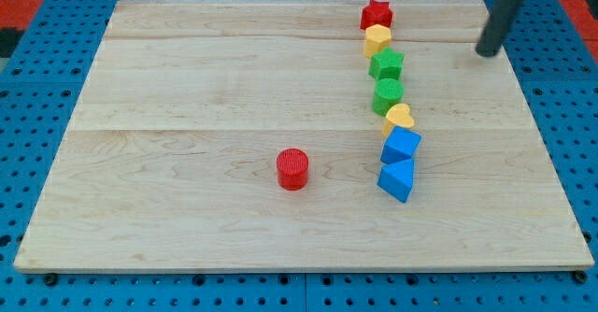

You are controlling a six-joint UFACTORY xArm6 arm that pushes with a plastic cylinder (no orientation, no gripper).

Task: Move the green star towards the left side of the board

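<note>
My tip sits near the view's top right, well apart from the green star, off to its right. There is no claw here, just the rod, holding nothing. The green star is third down in a line of blocks: red star, yellow block, then it, then a green round block, a yellow heart and two blue blocks. A red cylinder stands alone on the wooden desk. I can read no writing anywhere.
</note>
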